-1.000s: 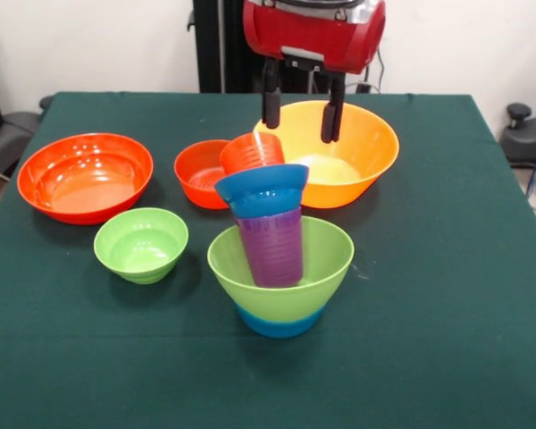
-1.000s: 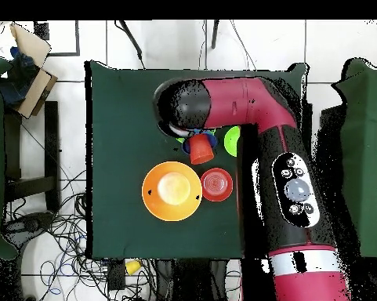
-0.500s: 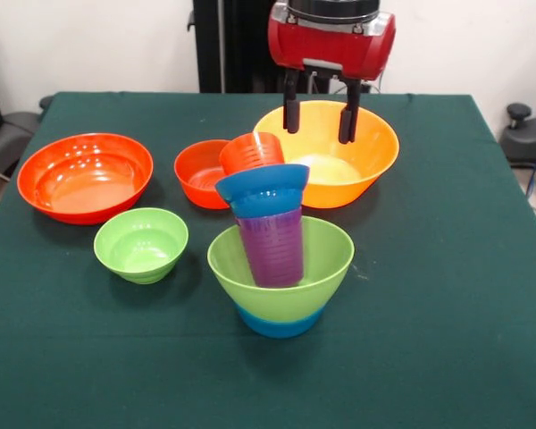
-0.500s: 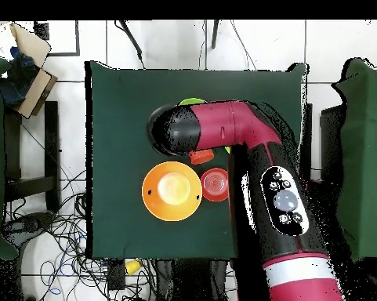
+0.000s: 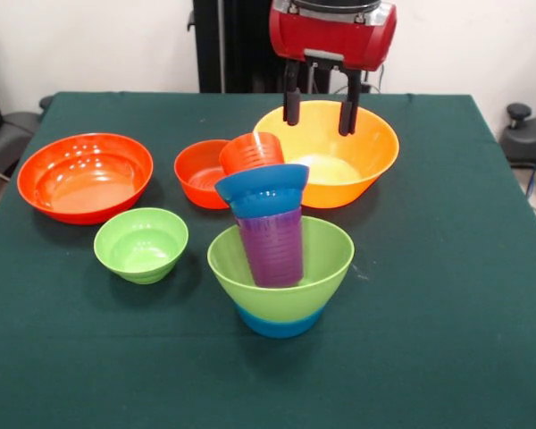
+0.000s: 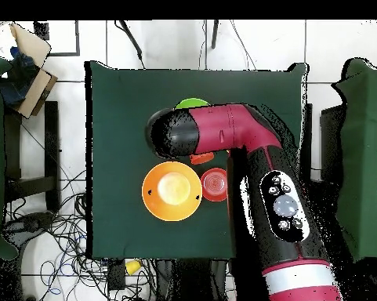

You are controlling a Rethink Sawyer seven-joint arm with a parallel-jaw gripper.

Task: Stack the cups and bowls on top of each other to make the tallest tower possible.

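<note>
The robot's claw (image 5: 320, 109) hangs open and empty in front of the large yellow-orange bowl (image 5: 339, 152) at the back of the green table (image 5: 447, 313). In front of it stands the tower (image 5: 277, 259): a light green bowl nested on a light blue one, holding a purple cup (image 5: 272, 248) capped by a dark blue bowl (image 5: 263, 189) and an orange cup. The robot seems to be between placements; next it probably needs to lower onto a loose piece, perhaps the small red bowl (image 5: 199, 172).

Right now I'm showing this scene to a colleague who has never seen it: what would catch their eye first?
Probably the tower at the table's middle: a purple cup capped by a dark blue bowl and an orange cup, standing in a light green bowl. Next, the gripper, open and empty, hanging in front of the large yellow-orange bowl behind it.
</note>
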